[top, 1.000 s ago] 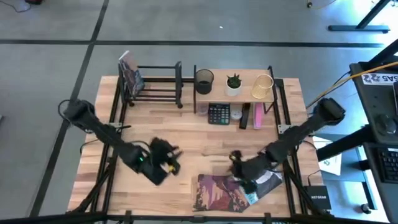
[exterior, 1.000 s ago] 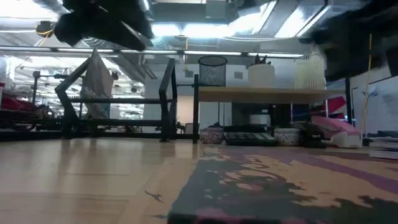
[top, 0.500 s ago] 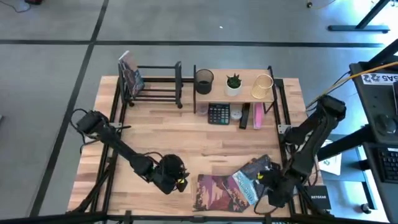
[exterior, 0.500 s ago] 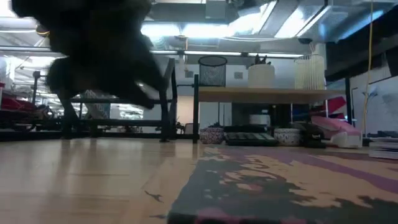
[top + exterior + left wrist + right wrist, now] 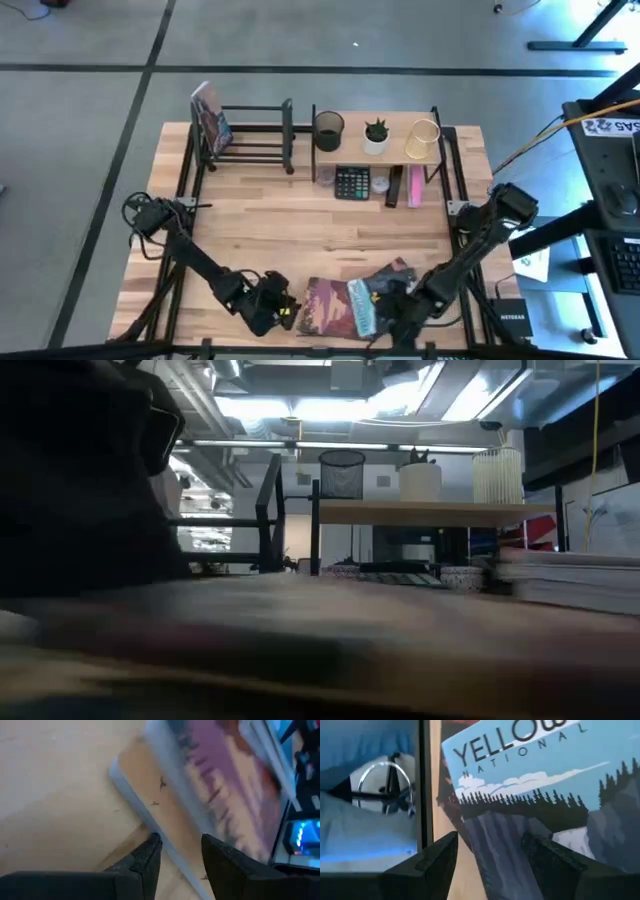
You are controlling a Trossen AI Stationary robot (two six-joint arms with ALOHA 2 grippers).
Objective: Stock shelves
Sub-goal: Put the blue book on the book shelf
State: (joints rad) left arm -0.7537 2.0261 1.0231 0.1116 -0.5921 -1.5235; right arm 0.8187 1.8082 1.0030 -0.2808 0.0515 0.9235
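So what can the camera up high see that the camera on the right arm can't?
Only the high view shows the whole table, the black book rack, the wooden shelf holding a plant, the calculator and both arms. Only the right wrist view shows the blue book's cover up close, with big letters, trees and cliffs, past the right gripper, which is open. Both show that blue book.

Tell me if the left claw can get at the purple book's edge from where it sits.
Probably yes. The left claw sits open right at the purple book, its near edge running between the fingers in the wrist view, nothing between them.
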